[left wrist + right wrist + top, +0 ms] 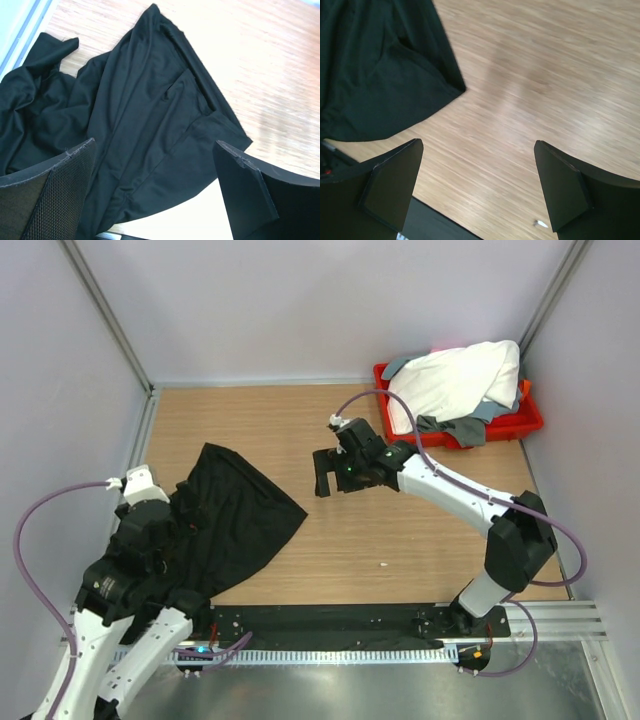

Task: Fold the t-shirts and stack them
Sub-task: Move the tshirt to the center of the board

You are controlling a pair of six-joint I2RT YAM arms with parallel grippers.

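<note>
Left fingers (50, 190) apart, empty, over the crumpled black shirt (235, 515) at near left of the table (420, 550); right fingers (395, 185) apart near its right corner; best pinch opposite corners, pull flat before folding.

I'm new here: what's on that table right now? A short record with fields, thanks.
black t-shirt: rumpled, unfolded, on the table, left side
white t-shirt: heaped in the red tray, far right
grey t-shirt: same tray, partly under the white one
left gripper: open, empty, above the black t-shirt
right gripper: open, empty, above bare wood
</note>
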